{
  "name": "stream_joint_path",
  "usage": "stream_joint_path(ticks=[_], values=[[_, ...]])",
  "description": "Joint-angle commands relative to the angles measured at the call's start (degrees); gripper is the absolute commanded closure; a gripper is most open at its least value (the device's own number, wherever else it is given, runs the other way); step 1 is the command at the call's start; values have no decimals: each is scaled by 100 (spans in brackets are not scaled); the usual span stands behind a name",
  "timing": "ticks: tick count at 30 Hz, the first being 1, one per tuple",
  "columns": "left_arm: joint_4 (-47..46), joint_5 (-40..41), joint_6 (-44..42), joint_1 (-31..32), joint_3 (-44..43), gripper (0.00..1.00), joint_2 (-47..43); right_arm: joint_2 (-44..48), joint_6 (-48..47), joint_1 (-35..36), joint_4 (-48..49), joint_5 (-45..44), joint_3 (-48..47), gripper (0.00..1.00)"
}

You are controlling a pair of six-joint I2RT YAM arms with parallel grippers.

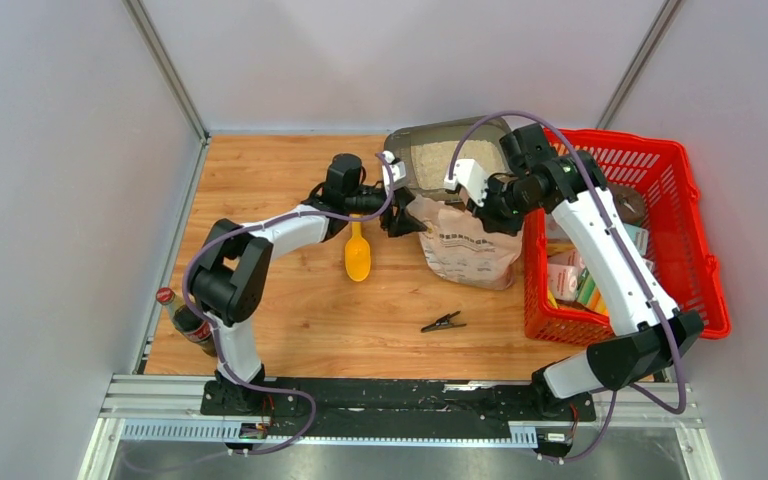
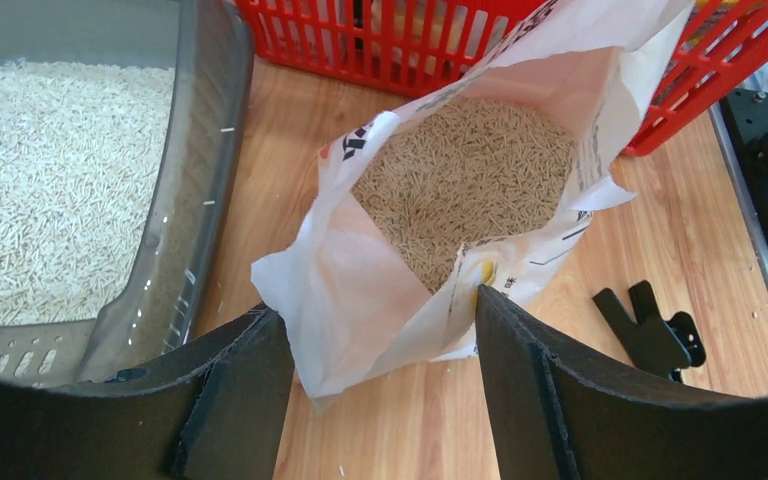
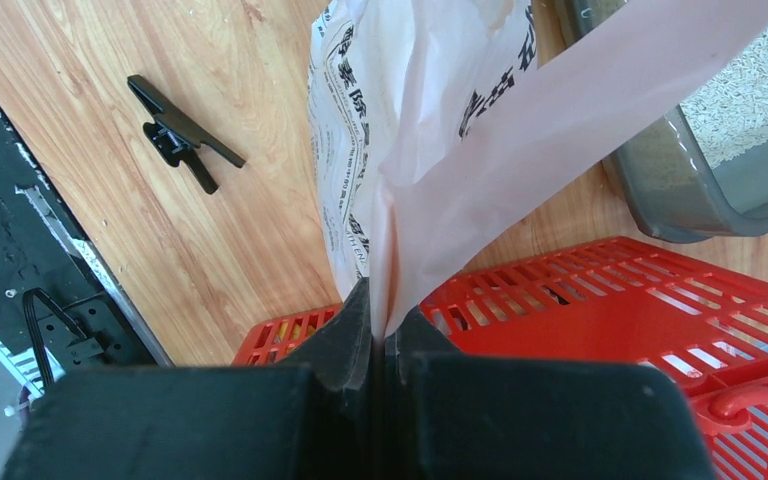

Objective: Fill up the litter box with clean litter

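Note:
The dark grey litter box [image 1: 400,150] stands at the back of the table with pale clean litter [image 1: 450,158] inside. In the left wrist view its wall [image 2: 205,150] and litter [image 2: 50,190] lie at the left. A white litter bag [image 1: 465,245] stands open in front of the box, with beige granules [image 2: 460,180] showing in its mouth. My left gripper [image 2: 378,330] is open. Its fingers stand on either side of the bag's near flap [image 2: 350,300] without pinching it. My right gripper [image 3: 385,320] is shut on the bag's far top edge [image 3: 520,130] and holds it taut.
A yellow scoop [image 1: 357,255] lies on the wood left of the bag. A black clip [image 1: 443,322] lies in front of it. A red mesh basket [image 1: 660,200] with packets stands at the right, close to the bag. A bottle [image 1: 182,318] lies at the table's left edge.

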State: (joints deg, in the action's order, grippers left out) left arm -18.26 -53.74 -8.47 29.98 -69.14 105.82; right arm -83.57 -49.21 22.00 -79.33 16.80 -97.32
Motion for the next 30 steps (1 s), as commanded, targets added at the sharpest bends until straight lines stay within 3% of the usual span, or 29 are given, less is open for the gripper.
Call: stream_joint_path(ticks=[1,2,5,6,7,13,23,28,29,30], values=[[-1188,-461,538,17,-196,30,140,350,25,24,84,-124,-6,100],[-1276,-515,635,17,-187,33,149,333,43,32,84,-159,-24,100],[-1434,-726,838,8,-179,67,176,254,78,33,84,-273,-112,100],[-1478,-761,1003,8,-152,91,150,219,87,41,102,-326,-147,100],[-1487,-822,1023,-1,-65,99,123,157,87,33,102,-335,-173,100],[-1356,-920,1453,-316,339,100,-500,-36,-9,24,85,-291,-542,100],[2920,-911,-987,-660,595,100,-2320,78,-326,216,163,851,-218,100],[3829,-692,-1604,-695,727,100,-2627,-167,25,542,795,1150,81,100],[4013,-665,-1727,-704,744,97,-2654,-238,113,525,848,1150,73,100],[4023,-612,-1702,-721,771,88,-2689,-317,96,507,866,1107,47,100]])
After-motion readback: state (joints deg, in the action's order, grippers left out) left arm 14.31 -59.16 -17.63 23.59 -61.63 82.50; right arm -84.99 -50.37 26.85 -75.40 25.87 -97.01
